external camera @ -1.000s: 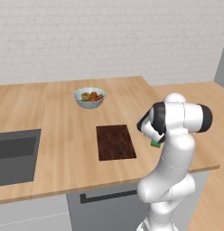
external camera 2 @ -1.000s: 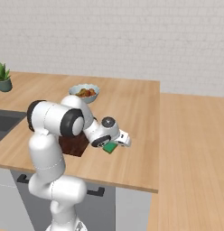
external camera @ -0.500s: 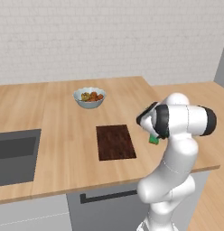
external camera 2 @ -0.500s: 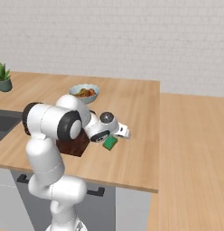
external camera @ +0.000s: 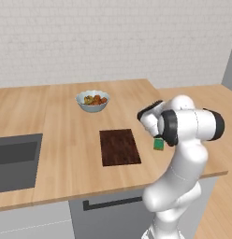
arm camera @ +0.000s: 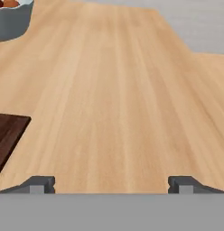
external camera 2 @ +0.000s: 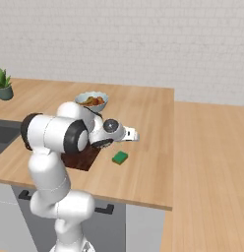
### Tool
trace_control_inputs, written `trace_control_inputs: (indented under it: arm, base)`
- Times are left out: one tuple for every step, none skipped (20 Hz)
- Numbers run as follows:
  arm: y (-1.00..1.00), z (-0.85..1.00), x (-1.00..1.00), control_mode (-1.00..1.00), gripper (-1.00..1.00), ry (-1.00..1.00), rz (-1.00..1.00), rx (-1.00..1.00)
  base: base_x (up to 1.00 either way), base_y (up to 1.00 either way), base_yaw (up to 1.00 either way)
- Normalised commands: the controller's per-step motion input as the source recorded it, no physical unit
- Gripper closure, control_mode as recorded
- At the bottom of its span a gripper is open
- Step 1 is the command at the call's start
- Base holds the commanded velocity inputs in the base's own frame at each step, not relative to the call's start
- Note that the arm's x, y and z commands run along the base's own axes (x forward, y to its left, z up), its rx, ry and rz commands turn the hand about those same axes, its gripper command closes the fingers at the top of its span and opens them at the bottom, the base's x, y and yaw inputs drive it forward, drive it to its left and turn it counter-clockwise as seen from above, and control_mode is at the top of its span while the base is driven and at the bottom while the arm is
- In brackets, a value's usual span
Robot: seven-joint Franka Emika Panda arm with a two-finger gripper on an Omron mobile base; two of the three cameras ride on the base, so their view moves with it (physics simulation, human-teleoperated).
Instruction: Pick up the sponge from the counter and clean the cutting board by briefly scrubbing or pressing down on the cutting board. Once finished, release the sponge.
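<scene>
While the white arm's two-finger gripper (arm camera: 111, 182) hangs above the large light tan wood-plank counter (external camera: 66, 140), its two small dark finger tips (arm camera: 41, 182) stand wide apart in the hand view with only bare planks between them, so the jaws are released and hold nothing. The small rectangular green sponge (external camera 2: 120, 157) lies flat on the counter in the right base view, just beside the near right corner of the flat dark brown wood-grain cutting board (external camera: 119, 146) and apart from it; in the left base view a part of the sponge (external camera: 158, 144) shows past the arm's dark joint, to the right of the board. The gripper (external camera 2: 134, 136) is raised above the counter, up and slightly beyond the sponge, not touching it. A pale round bowl of reddish and yellow fruit (external camera: 92, 100) stands farther back on the counter, beyond the board. A grey recessed sink (external camera: 15, 161) sits at the left, and a small potted green plant (external camera 2: 4, 84) stands at the far left of the right base view.
</scene>
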Motion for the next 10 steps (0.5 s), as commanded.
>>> trace_control_inputs:
  arm:
    - [0.00,1.00,-0.64,-1.00,-1.00,-0.29,0.17,0.13]
    - [0.00,1.00,-0.74,-1.00,-1.00,-0.20,0.16,0.21]
    - [0.00,1.00,-0.84,-1.00,-1.00,-0.19,0.13,0.28]
    - [0.00,1.00,-0.98,-1.00,-1.00,-0.19,0.10,0.32]
    - [0.04,1.00,-1.00,-1.00,-1.00,-0.17,0.07,0.35]
    - [0.06,1.00,-1.00,-1.00,-1.00,-0.18,0.07,0.34]
    - [0.10,1.00,-1.00,-1.00,-1.00,-0.18,0.07,0.33]
    - [0.13,1.00,-1.00,-1.00,-1.00,-0.19,0.09,0.31]
    - [0.17,1.00,-1.00,-1.00,-1.00,-0.20,0.11,0.28]
    - [0.19,1.00,-0.97,-1.00,-1.00,-0.22,0.11,0.25]
  base:
    - [0.00,0.00,0.00]
    - [0.00,0.00,0.00]
    - [0.00,0.00,0.00]
    - [0.00,0.00,0.00]
    - [0.00,0.00,0.00]
    - [0.00,0.00,0.00]
    - [0.00,0.00,0.00]
    - [0.00,0.00,0.00]
    - [0.00,0.00,0.00]
    - [0.00,0.00,0.00]
